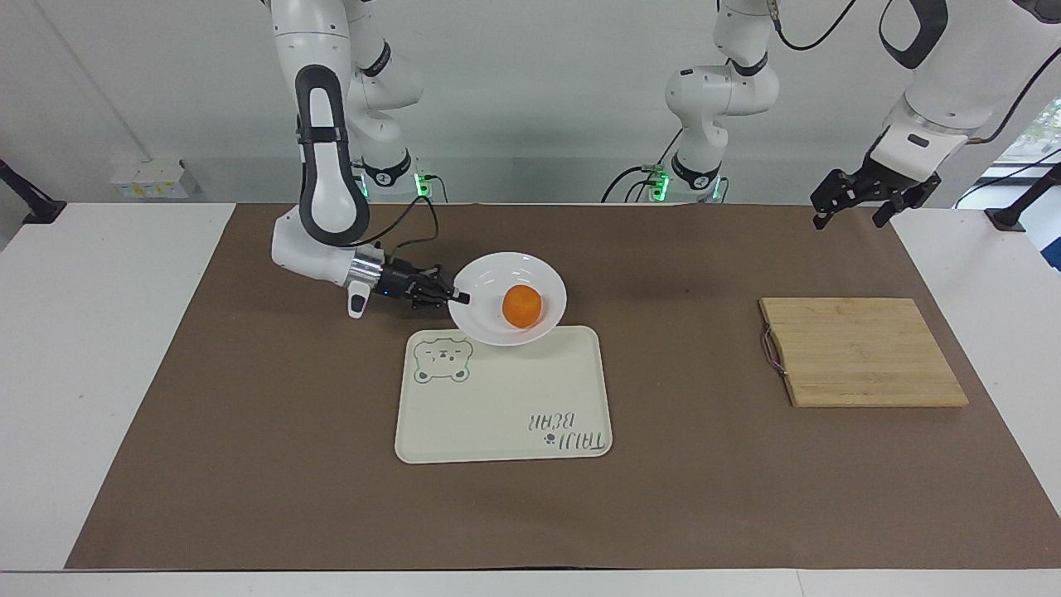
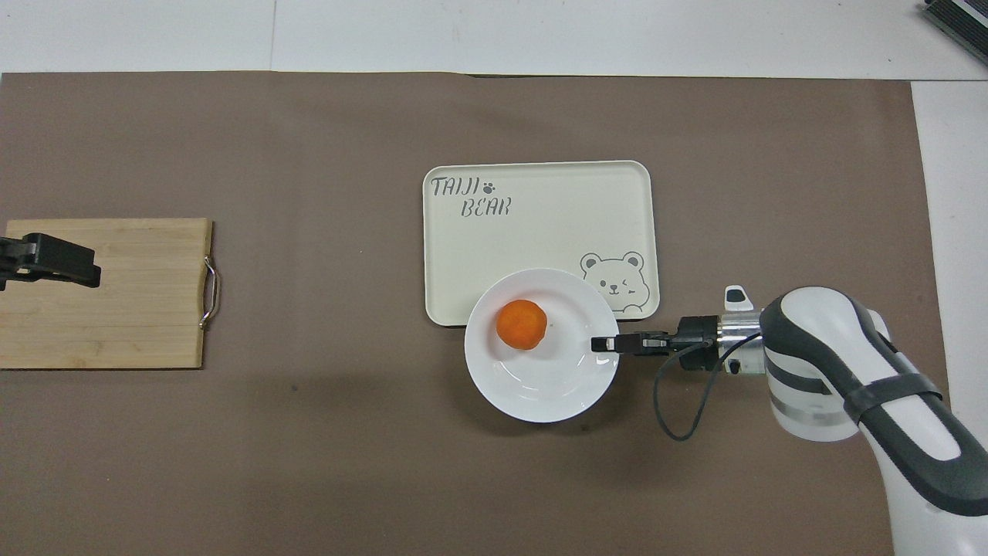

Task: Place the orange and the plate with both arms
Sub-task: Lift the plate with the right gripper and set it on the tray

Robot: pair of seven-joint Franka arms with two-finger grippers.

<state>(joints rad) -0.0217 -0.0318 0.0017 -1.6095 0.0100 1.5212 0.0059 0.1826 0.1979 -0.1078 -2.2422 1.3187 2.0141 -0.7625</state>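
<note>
- The right tool (image 1: 461,297) (image 2: 600,344), black and two-fingered, sits just left of centre in the facing view, pinched closed on the rim of the plate (image 1: 489,332) (image 2: 540,394) and holding it in the air.
- The left tool (image 1: 858,207) (image 2: 54,259) hangs at the upper right of the facing view, fingers spread open and holding nothing; this arm waits. In the overhead view it shows at the left edge, over the cutting board.
- The counter (image 1: 116,373) (image 2: 540,35) is white and shows around the edges of the mat.
- A brown mat (image 1: 704,489) (image 2: 309,463) covers the middle of the counter.
- A cream rectangular tray (image 1: 506,414) (image 2: 540,232) with a bear drawing and the words "TAIJI BEAR" lies at the centre of the frame.
- A wooden cutting board (image 1: 862,352) (image 2: 116,309) with a small metal handle lies at the right of the facing view, well apart from the tray.
- The plate, round, white and glossy, is tilted a little and overlaps the tray's edge in both views, beside the bear drawing.
- The orange (image 1: 522,305) (image 2: 522,324), small, round and bright, rests on the plate, away from the gripped rim.
</note>
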